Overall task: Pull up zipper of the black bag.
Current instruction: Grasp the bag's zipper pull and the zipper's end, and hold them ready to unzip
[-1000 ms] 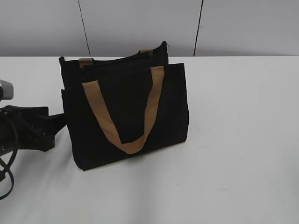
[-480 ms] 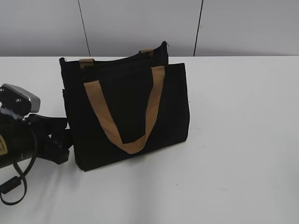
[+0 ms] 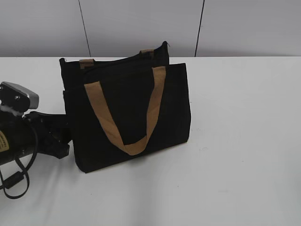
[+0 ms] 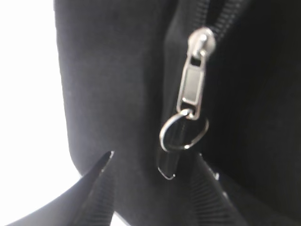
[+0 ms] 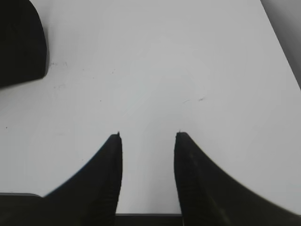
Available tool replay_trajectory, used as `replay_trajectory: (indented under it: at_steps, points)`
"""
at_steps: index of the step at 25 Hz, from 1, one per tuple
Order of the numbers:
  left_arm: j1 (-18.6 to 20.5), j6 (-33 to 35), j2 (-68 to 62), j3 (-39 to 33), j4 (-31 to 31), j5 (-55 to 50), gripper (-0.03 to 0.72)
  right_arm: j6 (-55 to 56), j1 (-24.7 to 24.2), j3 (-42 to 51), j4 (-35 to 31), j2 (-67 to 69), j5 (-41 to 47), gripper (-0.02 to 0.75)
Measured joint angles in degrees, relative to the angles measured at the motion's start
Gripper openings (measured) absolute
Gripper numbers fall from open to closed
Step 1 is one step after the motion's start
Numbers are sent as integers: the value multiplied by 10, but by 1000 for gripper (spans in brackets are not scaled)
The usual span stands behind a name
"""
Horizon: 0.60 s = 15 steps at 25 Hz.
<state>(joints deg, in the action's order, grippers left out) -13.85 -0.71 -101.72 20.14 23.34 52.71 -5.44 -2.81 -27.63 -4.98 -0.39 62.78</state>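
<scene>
The left pincer (image 4: pixel 153 162) stands open, its two fingers spread either side of the zipper (image 4: pixel 190 106), whose ring pull hangs just above the gap, not yet gripped. Over the past second the left arm has sunk a little beside the left end of the black bag (image 3: pixel 127 113), so a grasp looks imminent. The slider's long axis runs along the track, pull end toward the pincer. The right pincer (image 5: pixel 146 141) (idle, apparently) hovers open over bare table (image 5: pixel 164 61).
</scene>
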Motion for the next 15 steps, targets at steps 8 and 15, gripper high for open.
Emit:
replay_trajectory:
  at_steps: [8, 15]
  points:
    - [1, 0, -27, 0, 3, 40, 376, 0, 0, 0, 0, 0, 0, 295]
    - [1, 0, -30, 0, 3, 58, 348, 0, 0, 0, 0, 0, 0, 295]
